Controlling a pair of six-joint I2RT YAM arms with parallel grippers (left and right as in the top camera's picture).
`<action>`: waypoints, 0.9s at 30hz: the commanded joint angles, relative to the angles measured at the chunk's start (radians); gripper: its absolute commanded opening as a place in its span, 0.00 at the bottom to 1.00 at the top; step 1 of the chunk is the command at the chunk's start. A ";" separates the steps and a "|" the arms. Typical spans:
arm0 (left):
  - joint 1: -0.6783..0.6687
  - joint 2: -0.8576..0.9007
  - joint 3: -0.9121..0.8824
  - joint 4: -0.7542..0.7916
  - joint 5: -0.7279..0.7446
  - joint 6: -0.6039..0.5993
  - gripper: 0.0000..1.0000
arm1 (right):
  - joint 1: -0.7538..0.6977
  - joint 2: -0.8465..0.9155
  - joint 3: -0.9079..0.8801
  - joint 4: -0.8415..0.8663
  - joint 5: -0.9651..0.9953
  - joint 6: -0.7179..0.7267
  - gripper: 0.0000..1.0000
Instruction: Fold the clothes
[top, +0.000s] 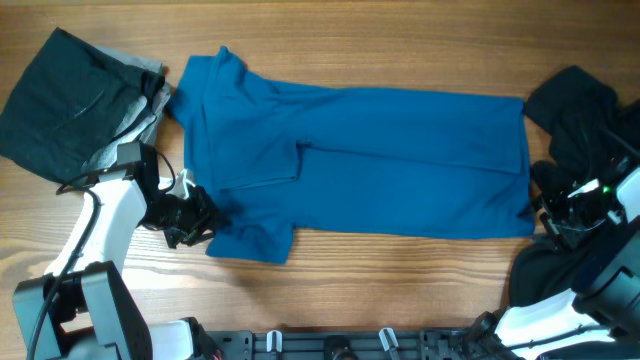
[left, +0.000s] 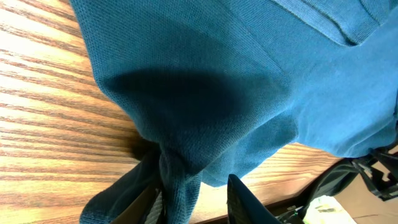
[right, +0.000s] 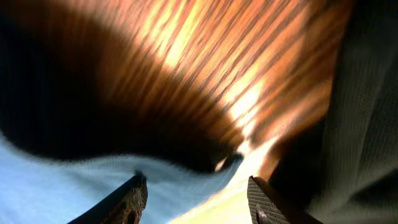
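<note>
The blue polo shirt (top: 380, 160) lies flat across the middle of the wooden table (top: 400, 40). It is folded along its length, with the collar at the left end and the hem at the right end. One sleeve lies on top of the body, and the other sleeve sticks out at the lower left corner.

The left tool (top: 190, 218) is at this lower left corner. In the left wrist view its jaws stand apart, and a raised ridge of the blue cloth is between them. The ridge leans on one finger, and bare wood shows between it and the other finger, so the tool is released.

The right tool (top: 550, 205) is at the right edge of the shirt. In the right wrist view, which is blurred, its jaws are apart above the cloth edge, also released.

A black garment (top: 60, 100) lies on a grey garment (top: 150, 75) at the upper left. Another black garment (top: 575, 110) lies at the right.
</note>
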 joint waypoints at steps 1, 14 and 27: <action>0.003 -0.014 0.011 0.003 0.023 0.016 0.31 | 0.003 -0.007 -0.016 0.048 0.092 0.038 0.55; 0.003 -0.014 0.011 0.012 0.023 0.016 0.32 | 0.003 -0.007 -0.016 0.014 0.092 -0.006 0.54; 0.003 -0.014 0.011 0.017 0.023 0.016 0.33 | 0.003 -0.031 -0.140 0.143 0.031 0.061 0.17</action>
